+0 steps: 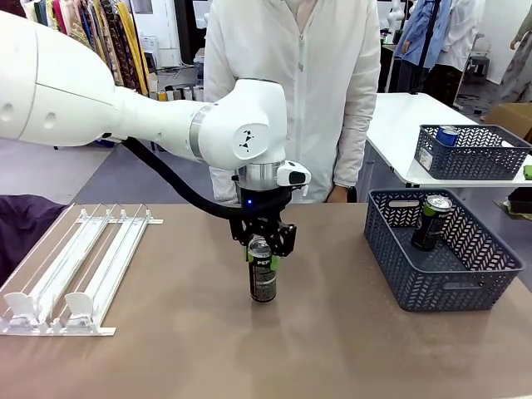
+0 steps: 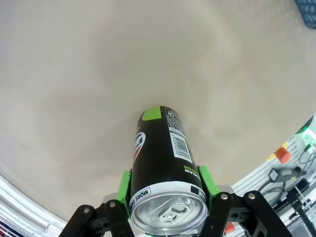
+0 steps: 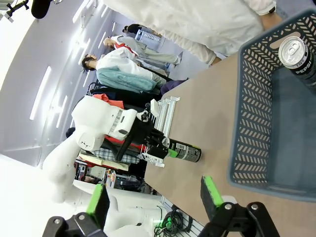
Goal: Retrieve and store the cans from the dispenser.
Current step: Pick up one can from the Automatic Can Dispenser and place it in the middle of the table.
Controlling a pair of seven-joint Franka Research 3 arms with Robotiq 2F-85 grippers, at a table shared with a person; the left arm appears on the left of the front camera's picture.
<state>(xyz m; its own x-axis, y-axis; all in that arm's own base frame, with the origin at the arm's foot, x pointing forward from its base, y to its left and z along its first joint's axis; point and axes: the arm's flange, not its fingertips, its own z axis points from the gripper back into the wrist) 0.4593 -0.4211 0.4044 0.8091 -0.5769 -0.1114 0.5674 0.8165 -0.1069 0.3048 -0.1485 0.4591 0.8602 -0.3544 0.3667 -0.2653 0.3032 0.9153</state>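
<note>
Front view, item by item: a brown table (image 1: pixel 332 349) carried a white wire-rail dispenser (image 1: pixel 75 270) at its left edge, lanes bare, white stoppers at the near end. At the table's middle stood one dark can (image 1: pixel 263 273), upright on the surface, its silver top between the green pads of the left gripper (image 1: pixel 263 249), which came straight down from the white left arm (image 1: pixel 166 116). At the right stood a dark grey lattice basket (image 1: pixel 399 274) holding a second dark can (image 1: pixel 432 222), upright near its far wall. On a white side table (image 1: pixel 399 141) behind it sat another grey basket (image 1: pixel 465 162) with a blue can (image 1: pixel 447 135) in it. A person in a white jacket (image 1: pixel 307 83) stood at the far side, just behind the gripper. Left wrist view: the gripper (image 2: pixel 165 195) held the dark can (image 2: pixel 160 168) by its upper rim, one green pad pressed to each side, the can's base on the table. Right wrist view: the right gripper (image 3: pixel 155 197) hung beside the near basket (image 3: pixel 256 133), its jaws wide apart with nothing between them; the basket's can (image 3: pixel 296 54) showed at the upper right, and the left gripper (image 3: pixel 158 148) with its can (image 3: pixel 185 153) farther off.
</note>
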